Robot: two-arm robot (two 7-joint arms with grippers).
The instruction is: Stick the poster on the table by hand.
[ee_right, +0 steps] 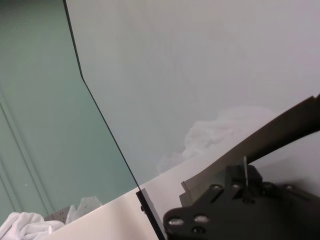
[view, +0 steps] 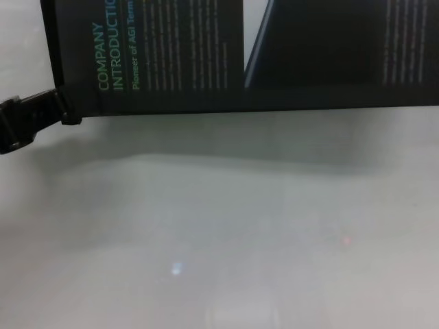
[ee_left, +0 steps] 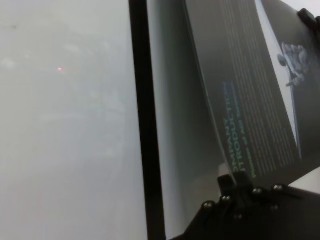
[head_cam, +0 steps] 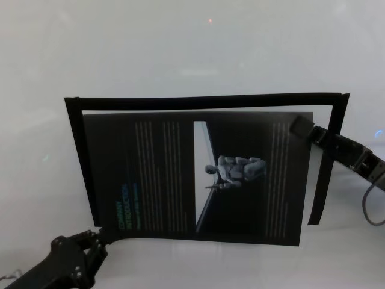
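The black poster [head_cam: 198,174] with the "COMPANY INTRODUCTION" heading and a pale diagonal stripe hangs between both grippers just above the pale table [head_cam: 180,48]. My left gripper [head_cam: 98,233] is shut on its near left corner; this shows in the left wrist view [ee_left: 234,181] and the chest view [view: 65,110]. My right gripper [head_cam: 299,126] is shut on the far right corner, with the thin sheet edge between its fingers in the right wrist view [ee_right: 245,175]. The poster [view: 240,55] casts a shadow on the table [view: 219,226].
Black strips lie on the table around the poster: one along the far side [head_cam: 204,101], one at the left [head_cam: 81,156], one at the right [head_cam: 325,168]. The left strip shows in the left wrist view [ee_left: 145,120]. White cloth [ee_right: 20,225] lies beyond the table edge.
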